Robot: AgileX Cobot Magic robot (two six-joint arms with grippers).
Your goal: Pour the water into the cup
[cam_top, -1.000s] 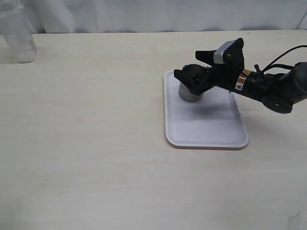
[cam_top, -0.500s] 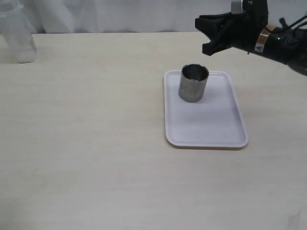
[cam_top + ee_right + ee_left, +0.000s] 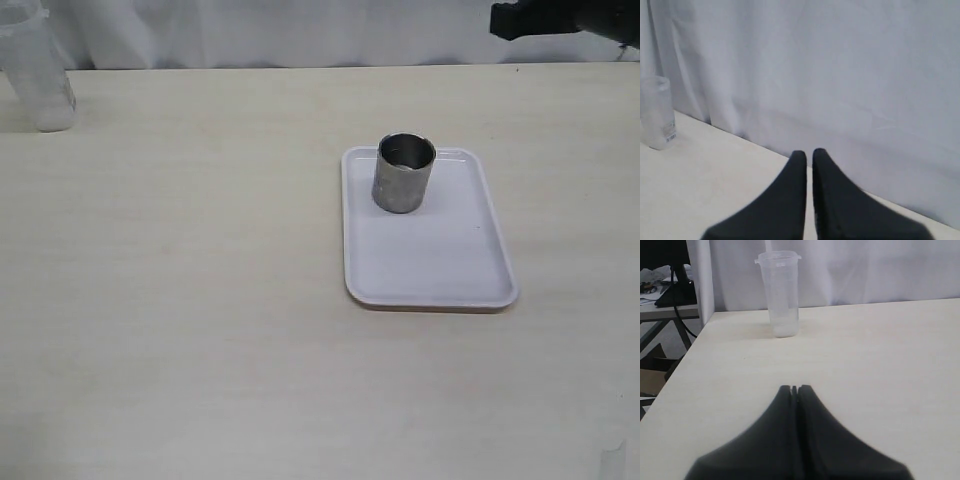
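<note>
The right gripper [image 3: 809, 152] is closed, its two black fingers drawn together with only a thin slit between them, and it holds nothing. In the exterior view it hangs above the far edge of the table [image 3: 200, 330], at about 1 o'clock from the cup [image 3: 405, 173] and well apart from it. The left gripper [image 3: 795, 389] is also closed, jaws pressed flat against each other and empty, well above bare tabletop.

The cup, brushed grey steel, stands upright on a white tray [image 3: 430, 296], at the tray's 11 o'clock corner, near its far rim. Its inside is dark, and whether any water lies in it cannot be told. The tray lies flat on the pale wooden table, slightly right of the middle.

A tall translucent plastic beaker [image 3: 38, 80] stands upright at about 10 o'clock from the cup, far across the table near its back edge. A white curtain [image 3: 840, 75] hangs behind the table.
</note>
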